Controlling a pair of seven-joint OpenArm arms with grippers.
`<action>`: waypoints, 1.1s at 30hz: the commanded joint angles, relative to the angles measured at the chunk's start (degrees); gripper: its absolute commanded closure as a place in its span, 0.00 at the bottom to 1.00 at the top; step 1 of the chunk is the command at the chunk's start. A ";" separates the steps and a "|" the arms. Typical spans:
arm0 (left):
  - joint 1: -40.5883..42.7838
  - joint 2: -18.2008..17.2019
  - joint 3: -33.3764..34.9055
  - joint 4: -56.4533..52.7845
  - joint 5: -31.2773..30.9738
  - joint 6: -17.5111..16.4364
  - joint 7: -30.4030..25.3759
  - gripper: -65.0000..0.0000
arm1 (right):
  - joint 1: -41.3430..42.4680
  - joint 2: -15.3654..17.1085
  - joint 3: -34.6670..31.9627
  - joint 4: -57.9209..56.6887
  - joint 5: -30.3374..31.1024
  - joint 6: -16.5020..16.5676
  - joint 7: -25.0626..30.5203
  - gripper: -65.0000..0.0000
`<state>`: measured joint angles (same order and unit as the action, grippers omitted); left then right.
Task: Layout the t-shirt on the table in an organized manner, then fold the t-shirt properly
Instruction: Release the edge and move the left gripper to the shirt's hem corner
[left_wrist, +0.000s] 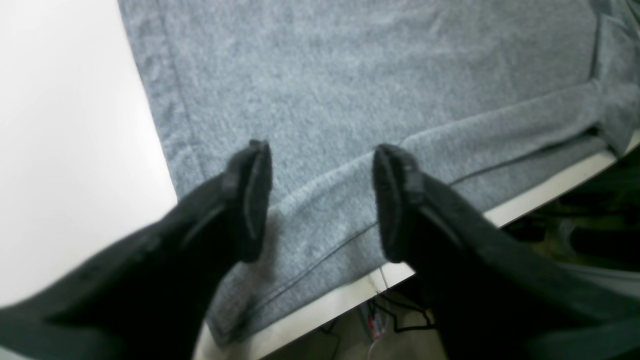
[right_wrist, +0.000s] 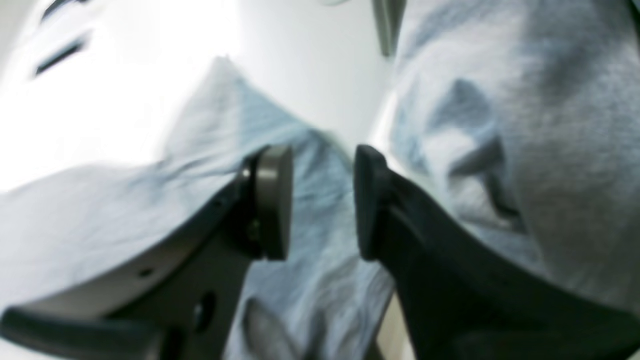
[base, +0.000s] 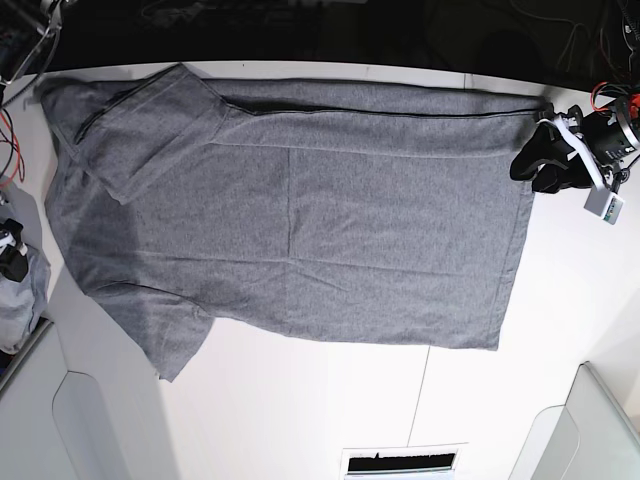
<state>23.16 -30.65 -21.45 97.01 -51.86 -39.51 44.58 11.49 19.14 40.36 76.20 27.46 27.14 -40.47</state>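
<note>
Base view: the t-shirt (base: 300, 220) lies spread flat on the white worktop (base: 300, 420), long axis running across the frame. Collar end sits at the frame's left, hem at the right. One sleeve is folded in over the body near the top left; the other sleeve juts out toward the bottom left. A long fold runs along the shirt's top edge, close to the far edge of the worktop. A thin dark seam line (base: 424, 385) crosses the bare worktop below the hem.

The left gripper (base: 545, 160) sits at the frame's right, just beside the hem corner near the top edge. The right arm is barely in frame at the left edge; its jaws cannot be made out from here.

Left wrist view: the left gripper (left_wrist: 322, 195) has its jaws standing wide apart, nothing between them. Grey knit cloth with a stitched, folded edge lies beneath the fingertips (left_wrist: 255, 165). The worktop's edge and the dark space beyond it show at lower right.

Right wrist view (blurred): the right gripper (right_wrist: 322, 200) also has its jaws parted, with no cloth pinched between them. Rumpled grey fabric fills the area under and beside them, with bright white worktop behind.
</note>
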 joint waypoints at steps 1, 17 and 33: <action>-0.28 -1.84 -0.22 0.85 -1.07 -0.49 -1.60 0.42 | 3.13 1.88 -0.72 -1.11 -1.33 -1.33 2.95 0.66; -13.68 -5.05 7.41 -10.36 2.89 -0.49 -7.37 0.42 | 17.33 6.54 -17.38 -36.46 -9.62 -3.43 12.46 0.47; -49.20 -0.17 26.05 -55.74 22.45 9.92 -25.83 0.42 | 16.37 6.21 -17.46 -38.40 -12.44 -2.86 12.33 0.47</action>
<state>-24.88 -30.04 4.78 40.45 -28.73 -29.12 19.51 26.59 24.43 22.74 37.06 15.03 24.27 -28.27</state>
